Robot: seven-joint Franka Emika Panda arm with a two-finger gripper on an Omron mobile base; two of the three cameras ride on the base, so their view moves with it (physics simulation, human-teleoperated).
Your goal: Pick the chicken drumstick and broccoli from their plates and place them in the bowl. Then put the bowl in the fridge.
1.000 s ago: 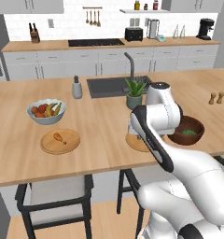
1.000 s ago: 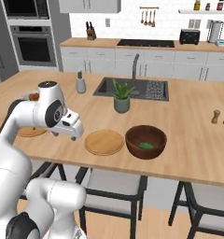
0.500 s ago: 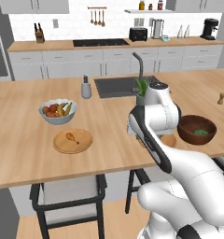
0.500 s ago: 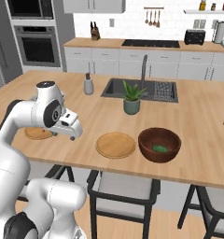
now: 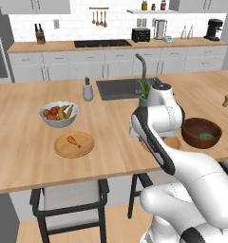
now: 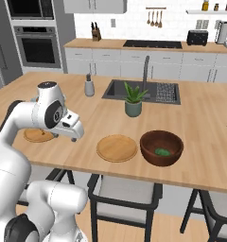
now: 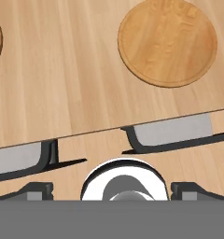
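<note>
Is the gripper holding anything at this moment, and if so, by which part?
Nothing is held. The gripper is open over bare counter; the broccoli lies in the bowl, the drumstick on its plate.

You see the tabletop [image 6: 200,118] running across the view, with the dark wooden bowl [image 6: 161,147] near its front edge; the broccoli [image 6: 161,152] lies inside it. Just left of the bowl sits a bare wooden plate [image 6: 117,148]. A second plate [image 6: 37,136] is half hidden behind the white arm at the left. The end effector [image 6: 74,133] hangs above the tabletop between the two plates, jaws apart, holding nothing. Behind the bare plate stands a potted plant [image 6: 133,100] beside the sink [image 6: 143,90].
</note>
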